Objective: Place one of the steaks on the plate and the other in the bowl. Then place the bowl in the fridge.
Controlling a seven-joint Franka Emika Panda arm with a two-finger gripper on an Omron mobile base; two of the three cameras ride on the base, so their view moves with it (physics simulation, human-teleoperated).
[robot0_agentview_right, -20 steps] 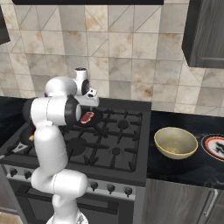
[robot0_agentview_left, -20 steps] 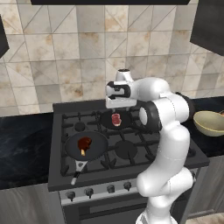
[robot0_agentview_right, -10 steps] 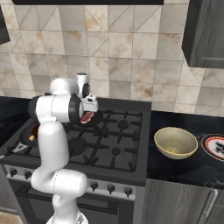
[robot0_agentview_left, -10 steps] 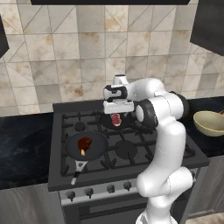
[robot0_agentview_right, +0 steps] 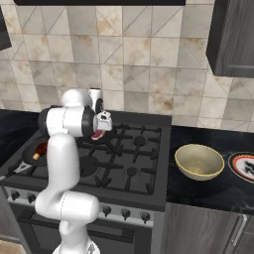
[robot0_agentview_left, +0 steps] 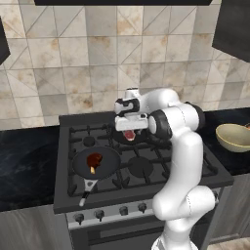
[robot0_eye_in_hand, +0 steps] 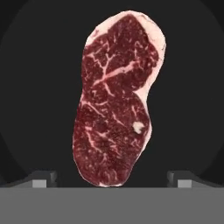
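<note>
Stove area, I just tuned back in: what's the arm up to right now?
The arm reaches over the back of the stove, its hand open and poised right above the marbled steak, which lies in a dark pan between the two fingertips. Nothing is gripped yet. The darker steak sits in the front frying pan. On the counter to the right, the bowl and plate hold nothing.

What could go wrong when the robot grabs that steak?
The open gripper hangs right over the marbled steak, which lies flat in a black pan; the fingertips might scrape the pan or pinch just an edge. The bowl and plate sit far across the counter, so it could drop.
</note>
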